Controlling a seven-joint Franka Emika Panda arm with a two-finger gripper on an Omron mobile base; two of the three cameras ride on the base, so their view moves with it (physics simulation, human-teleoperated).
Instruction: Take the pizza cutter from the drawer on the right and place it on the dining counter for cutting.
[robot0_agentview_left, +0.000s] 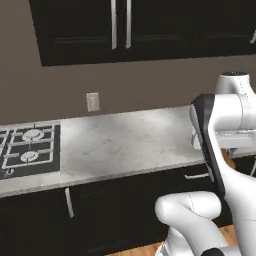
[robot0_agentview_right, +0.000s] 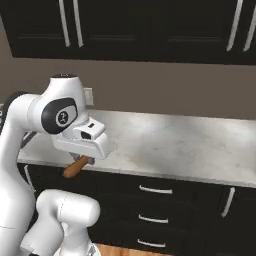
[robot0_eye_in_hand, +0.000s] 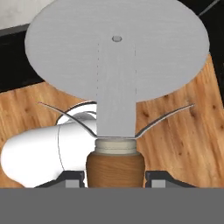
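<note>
Hand view has the cutter close up: a broad, flat, matte grey wheel with a small centre rivet, a flat metal shank down its middle, two thin curved guards flaring sideways, a pale collar, then a rounded brown wooden handle. The gripper is clamped on that handle, one dark fingertip at each side, their lower parts cut off. Behind lies warm, grainy wood floor. Right base view shows just the brown handle end poking below the white hand, at the front edge of a grey-veined marble worktop; the wheel is hidden. Left base view shows black cabinets and a gas hob cut off at the left
</note>
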